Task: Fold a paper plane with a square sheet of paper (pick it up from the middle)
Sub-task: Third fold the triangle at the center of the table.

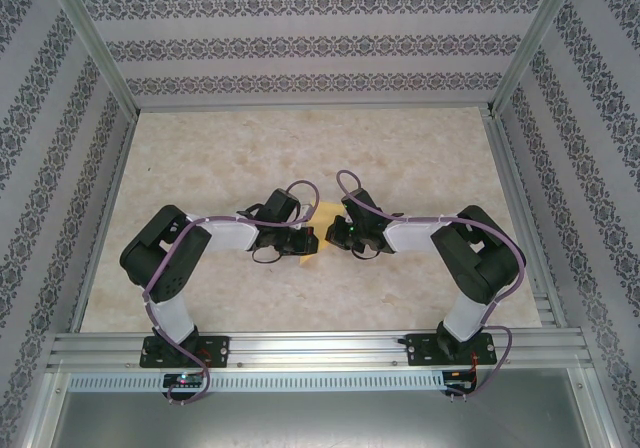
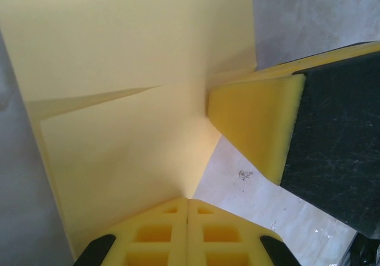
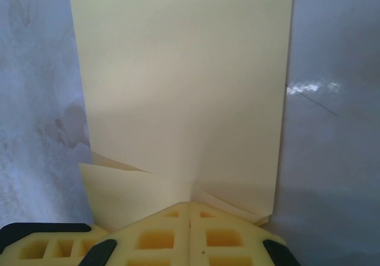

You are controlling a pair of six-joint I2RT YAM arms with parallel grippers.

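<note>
The square sheet of paper (image 1: 327, 211) lies at the table's middle between both grippers, pale yellow and partly folded. In the left wrist view the paper (image 2: 130, 64) shows a slanted crease and a folded flap. My left gripper (image 2: 187, 199) is shut, its tips resting on the paper's edge, with paper between the jaws. A foam finger of the right gripper (image 2: 255, 129) presses close beside it. In the right wrist view the paper (image 3: 184, 82) stretches away as a tall rectangle with small flaps near my shut right gripper (image 3: 190, 203). From above, the left gripper (image 1: 308, 246) and right gripper (image 1: 333, 236) almost touch. The paper plane is still unfinished.
The table (image 1: 420, 158) is a pale marble-patterned surface inside an aluminium frame, with a rail (image 1: 320, 348) along the near edge carrying both arm bases. Patterned walls (image 1: 300, 43) close off the back and sides. Purple cables loop over both wrists.
</note>
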